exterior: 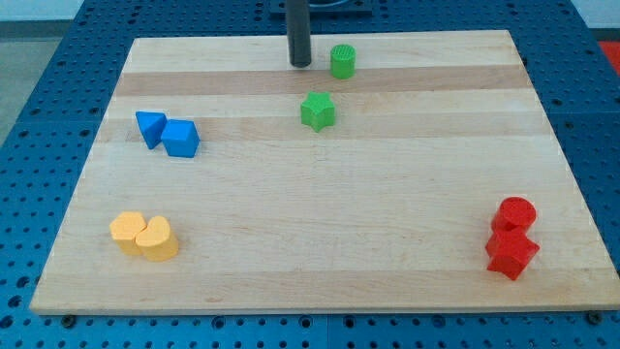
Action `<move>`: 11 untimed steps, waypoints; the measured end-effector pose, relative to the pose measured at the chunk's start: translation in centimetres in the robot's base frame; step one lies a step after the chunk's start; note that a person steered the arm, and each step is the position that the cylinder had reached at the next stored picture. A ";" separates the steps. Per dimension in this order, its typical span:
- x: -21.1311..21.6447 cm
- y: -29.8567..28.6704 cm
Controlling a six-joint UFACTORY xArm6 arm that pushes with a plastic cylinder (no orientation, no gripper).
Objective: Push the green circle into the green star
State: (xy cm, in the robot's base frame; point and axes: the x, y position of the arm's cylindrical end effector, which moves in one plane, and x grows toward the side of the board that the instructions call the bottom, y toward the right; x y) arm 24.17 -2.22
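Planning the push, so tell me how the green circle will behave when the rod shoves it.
The green circle looks squat and upright, so it probably slides rather than tips. Its round side may let it slip off my tip, just to its left. The smooth wooden board suggests low friction.

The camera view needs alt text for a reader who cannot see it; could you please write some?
My tip rests just left of the green circle, with the green star apart below them on the wooden board. Blue blocks sit left, yellow blocks bottom left, red blocks bottom right.
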 end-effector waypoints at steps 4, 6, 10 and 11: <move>-1.3 7.1; 0.6 5.8; 3.8 3.2; 5.6 2.7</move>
